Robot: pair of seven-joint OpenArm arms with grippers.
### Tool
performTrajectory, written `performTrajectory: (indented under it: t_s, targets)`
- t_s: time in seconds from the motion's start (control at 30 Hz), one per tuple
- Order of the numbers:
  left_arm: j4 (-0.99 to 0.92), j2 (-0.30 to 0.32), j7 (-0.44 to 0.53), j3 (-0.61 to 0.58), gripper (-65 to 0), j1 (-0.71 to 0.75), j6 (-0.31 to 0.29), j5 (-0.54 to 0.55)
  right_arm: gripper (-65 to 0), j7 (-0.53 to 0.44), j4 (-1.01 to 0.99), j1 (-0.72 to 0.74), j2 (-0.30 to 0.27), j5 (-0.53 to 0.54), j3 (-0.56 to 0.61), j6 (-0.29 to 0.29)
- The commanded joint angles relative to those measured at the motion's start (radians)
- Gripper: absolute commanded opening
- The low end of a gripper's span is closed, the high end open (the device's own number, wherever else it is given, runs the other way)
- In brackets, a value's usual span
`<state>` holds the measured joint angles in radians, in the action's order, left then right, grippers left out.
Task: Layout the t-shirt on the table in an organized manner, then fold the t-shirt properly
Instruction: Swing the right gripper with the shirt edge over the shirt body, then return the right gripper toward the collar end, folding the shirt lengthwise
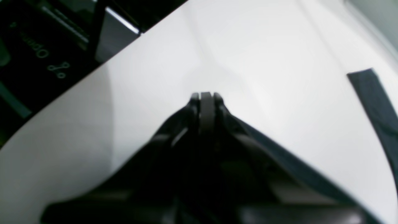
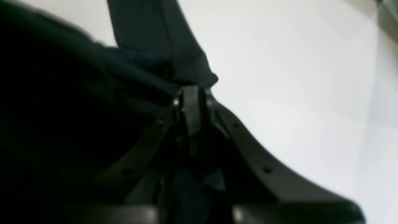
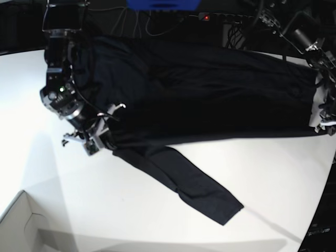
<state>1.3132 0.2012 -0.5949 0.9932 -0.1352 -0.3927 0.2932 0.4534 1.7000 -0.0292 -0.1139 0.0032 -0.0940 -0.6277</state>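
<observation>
The black t-shirt (image 3: pixel 210 94) is stretched across the far half of the white table (image 3: pixel 157 220) between my two grippers. One long sleeve (image 3: pixel 189 184) trails toward the front. My right gripper (image 3: pixel 102 140) is at the shirt's left end. In the right wrist view it (image 2: pixel 192 90) is shut on a bunch of the t-shirt (image 2: pixel 149 46), with the sleeve running away from the fingertips. My left gripper (image 3: pixel 319 123) is at the shirt's right end. In the left wrist view it (image 1: pixel 206 95) is shut, dark t-shirt fabric (image 1: pixel 289 165) trails from it, and a sleeve strip (image 1: pixel 373 102) lies on the table (image 1: pixel 248 62).
A pale box corner (image 3: pixel 21 226) sits at the front left. Dark equipment and cables, a blue object (image 3: pixel 163 4) and a power strip (image 3: pixel 206 17) stand behind the table. The table's curved edge (image 3: pixel 320 210) runs down the right side.
</observation>
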Motion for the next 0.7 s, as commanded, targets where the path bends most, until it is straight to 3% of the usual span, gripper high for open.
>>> performTrajectory:
  t_s: [0.0, 0.3, 0.67]
  targets:
    - [0.033, 0.02, 0.022, 0.0, -65.0, -0.002, -0.005, 0.014, -65.0, -0.031, 0.041, 0.001, -0.005, 0.017, -0.005, 0.006]
    - [0.111, 0.022, 0.02, 0.0, -65.0, 0.116, -0.005, 0.134, -65.0, -0.037, 0.222, -0.18, -0.005, 0.017, -0.005, 0.006]
    - [0.134, 0.028, 0.026, 0.0, -65.0, 0.208, -0.005, 0.197, -65.0, -0.041, 0.332, -0.375, 0.0, 0.017, -0.002, 0.006]
